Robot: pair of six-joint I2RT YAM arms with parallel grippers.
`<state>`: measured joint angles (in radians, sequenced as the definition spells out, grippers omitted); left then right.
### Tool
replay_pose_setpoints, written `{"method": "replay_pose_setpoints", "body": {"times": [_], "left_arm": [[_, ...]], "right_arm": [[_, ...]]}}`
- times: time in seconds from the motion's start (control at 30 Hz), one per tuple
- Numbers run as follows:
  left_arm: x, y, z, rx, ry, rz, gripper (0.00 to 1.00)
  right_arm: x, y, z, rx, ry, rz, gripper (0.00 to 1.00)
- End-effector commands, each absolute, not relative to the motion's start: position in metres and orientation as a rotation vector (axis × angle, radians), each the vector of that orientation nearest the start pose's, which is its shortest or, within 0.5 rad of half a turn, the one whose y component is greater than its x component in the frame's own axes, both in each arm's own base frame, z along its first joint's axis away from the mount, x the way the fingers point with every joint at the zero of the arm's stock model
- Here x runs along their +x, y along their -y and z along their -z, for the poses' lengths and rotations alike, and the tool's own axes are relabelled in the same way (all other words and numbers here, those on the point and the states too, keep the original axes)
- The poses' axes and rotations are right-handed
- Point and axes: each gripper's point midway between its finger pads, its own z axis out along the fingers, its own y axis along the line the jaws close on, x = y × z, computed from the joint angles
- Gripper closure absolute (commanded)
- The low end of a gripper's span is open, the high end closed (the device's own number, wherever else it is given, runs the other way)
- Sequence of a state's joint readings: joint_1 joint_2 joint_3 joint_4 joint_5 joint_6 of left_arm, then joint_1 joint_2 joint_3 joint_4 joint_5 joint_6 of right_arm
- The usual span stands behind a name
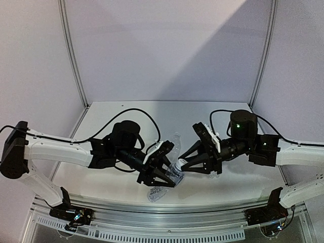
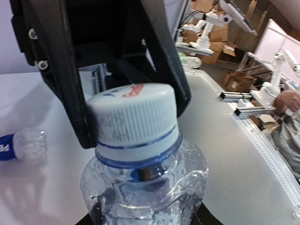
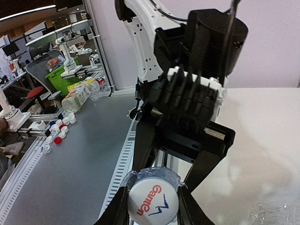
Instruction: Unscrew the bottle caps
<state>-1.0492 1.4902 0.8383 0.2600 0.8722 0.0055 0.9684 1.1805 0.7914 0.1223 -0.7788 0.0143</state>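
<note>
Clamping done: white cap (image 3: 153, 201) is clenched in right gripper (image 1: 182, 164), bottle (image 2: 145, 187) is grasped by left gripper (image 1: 171, 177), held centre, toward near edge. Cap is seen seated; unscrewing not yet done. Far bottle (image 1: 176, 138) and near bottle (image 1: 154, 194) lie on the table.

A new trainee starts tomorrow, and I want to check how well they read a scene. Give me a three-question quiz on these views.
1. True or false: the white cap is already off the bottle.
2. The left end effector holds the bottle. What grips the cap? A) the same one B) the right end effector C) nothing
3. Fill in: the label on the lying bottle is ___.

Key: 1 false; 2 B; 3 blue.
</note>
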Motion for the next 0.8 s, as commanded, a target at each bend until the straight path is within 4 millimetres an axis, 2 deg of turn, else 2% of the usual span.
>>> {"method": "replay_pose_setpoints", "body": {"times": [0.0, 0.07, 0.1, 0.13, 0.17, 0.2, 0.27, 0.3, 0.43, 0.53, 0.7, 0.77], "left_arm": [[0.043, 0.384, -0.2, 1.761, -1.359, 1.812, 0.83], [0.05, 0.389, -0.197, 1.736, -1.42, 1.76, 0.84], [0.057, 0.391, -0.194, 1.716, -1.459, 1.699, 0.84], [0.066, 0.394, -0.191, 1.684, -1.502, 1.624, 0.82], [0.075, 0.395, -0.189, 1.647, -1.54, 1.544, 0.81], [0.089, 0.397, -0.185, 1.595, -1.585, 1.434, 0.81], [0.108, 0.395, -0.183, 1.526, -1.641, 1.28, 0.8], [0.12, 0.393, -0.182, 1.482, -1.668, 1.201, 0.8], [0.154, 0.383, -0.185, 1.338, -1.724, 0.968, 0.78], [0.161, 0.38, -0.188, 1.3, -1.731, 0.91, 0.78], [0.173, 0.379, -0.184, 1.254, -1.778, 0.841, 0.77], [0.18, 0.378, -0.181, 1.226, -1.808, 0.801, 0.77]], "right_arm": [[0.084, -0.339, -0.294, -1.486, -1.217, -1.391, 0.8], [0.092, -0.342, -0.291, -1.466, -1.26, -1.356, 0.72], [0.099, -0.345, -0.29, -1.441, -1.294, -1.328, 0.65], [0.109, -0.348, -0.287, -1.4, -1.357, -1.302, 0.51], [0.123, -0.35, -0.285, -1.341, -1.417, -1.248, 0.37], [0.139, -0.351, -0.282, -1.27, -1.486, -1.181, 0.28], [0.18, -0.344, -0.276, -1.064, -1.656, -1.006, 0.16], [0.186, -0.341, -0.272, -1.03, -1.707, -0.982, 0.13], [0.198, -0.335, -0.273, -0.907, -1.75, -0.963, 0.06], [0.205, -0.336, -0.274, -0.814, -1.801, -0.99, 0.06], [0.201, -0.365, -0.255, -0.84, -1.896, -1.142, 0.12], [0.198, -0.374, -0.252, -0.846, -1.907, -1.212, 0.07]]}}
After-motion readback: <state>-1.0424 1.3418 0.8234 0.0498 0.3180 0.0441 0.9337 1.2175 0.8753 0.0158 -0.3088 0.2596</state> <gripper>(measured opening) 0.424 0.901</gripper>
